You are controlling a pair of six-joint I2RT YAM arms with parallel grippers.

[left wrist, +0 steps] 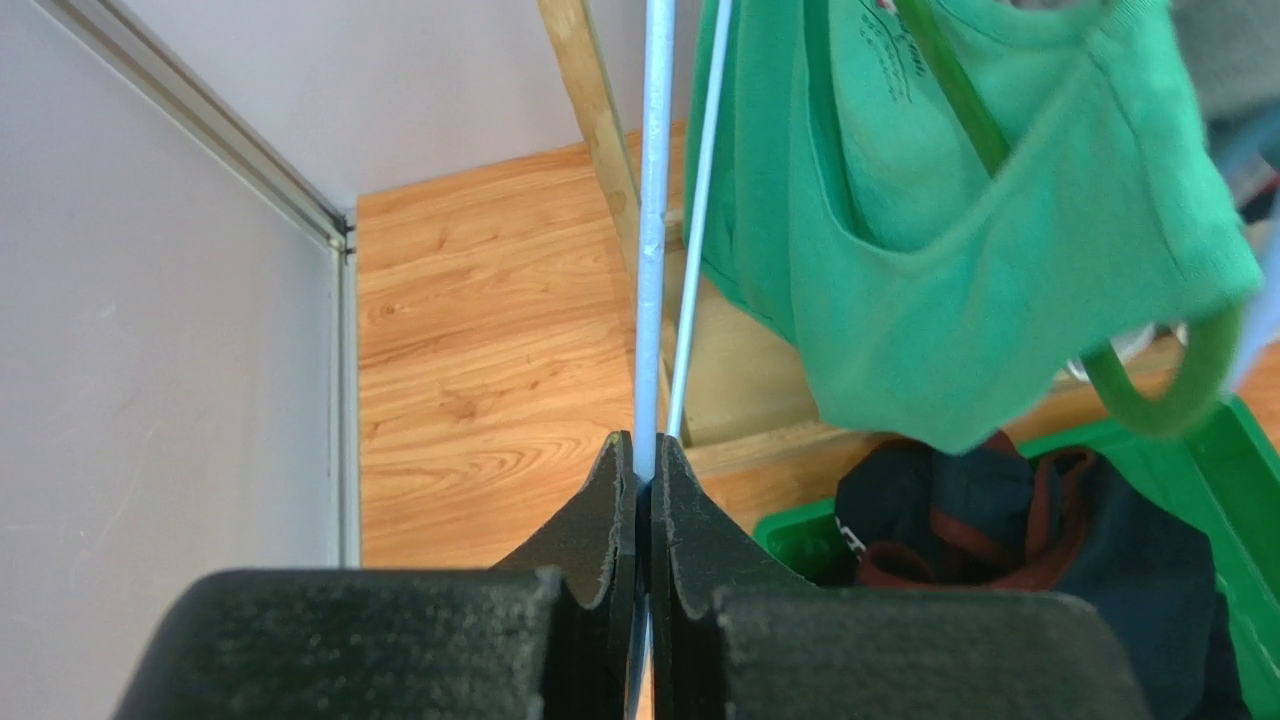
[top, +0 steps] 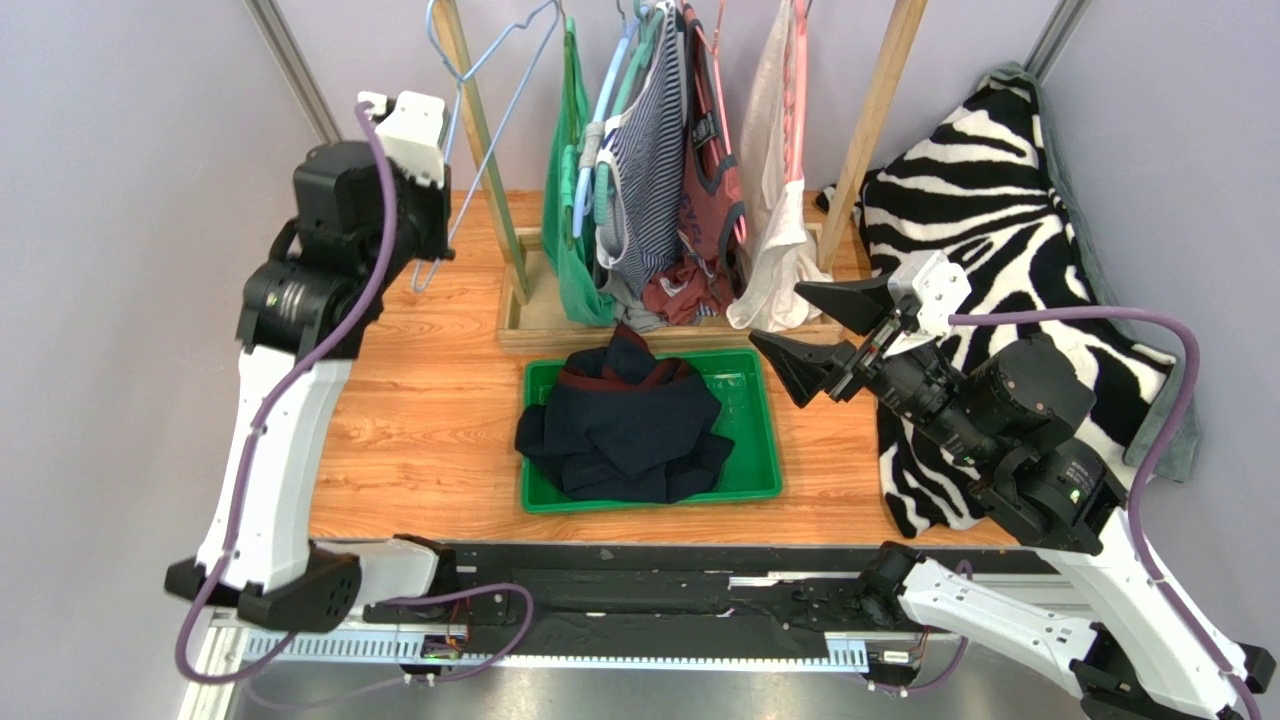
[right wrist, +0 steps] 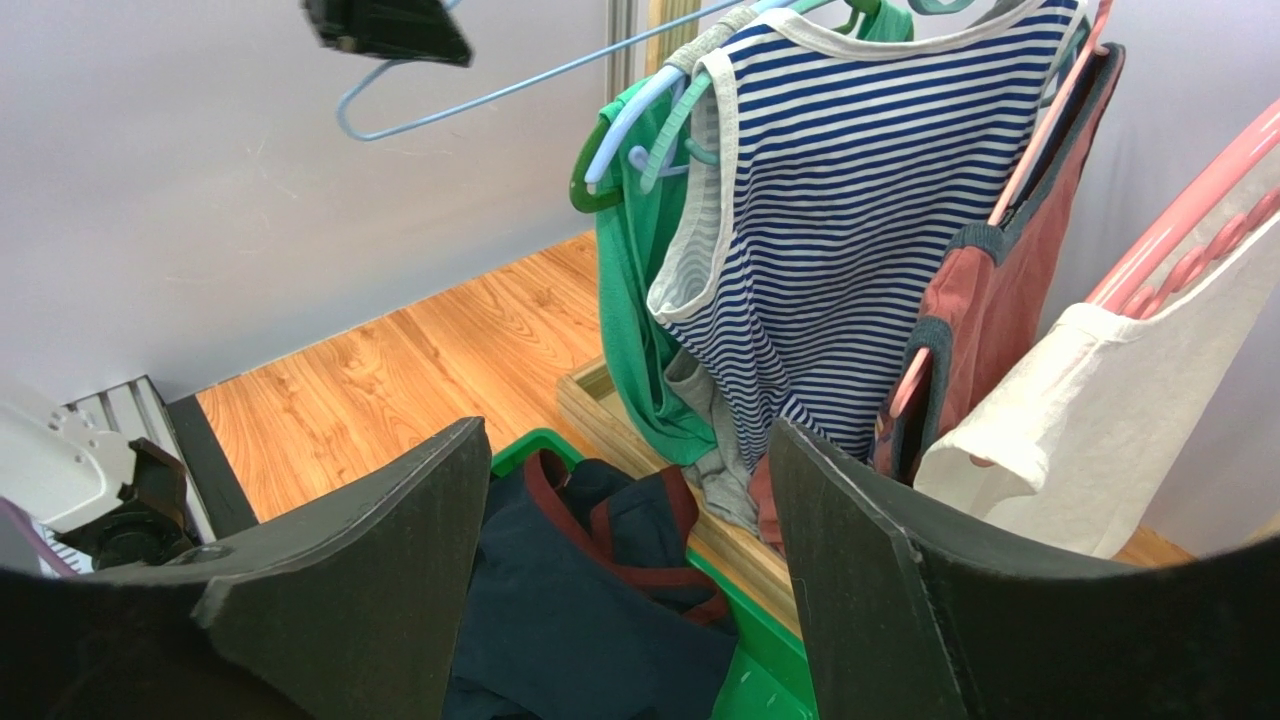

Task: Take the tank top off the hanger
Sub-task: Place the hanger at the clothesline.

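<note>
A navy tank top with maroon trim (top: 631,428) lies bunched in the green tray (top: 760,450); it also shows in the right wrist view (right wrist: 579,615) and the left wrist view (left wrist: 977,503). My left gripper (top: 436,225) is shut on the wire of a bare light-blue hanger (top: 489,113), held up at the far left beside the rack. In the left wrist view the jaws (left wrist: 646,450) pinch that wire (left wrist: 651,225). My right gripper (top: 819,338) is open and empty above the tray's right rim, facing the rack.
A wooden rack (top: 879,105) at the back holds a green top (top: 571,195), a striped top (top: 649,143), a maroon one (top: 709,180) and a white one (top: 774,210) on hangers. A zebra-print cloth (top: 992,195) lies at the right. Grey walls enclose the table.
</note>
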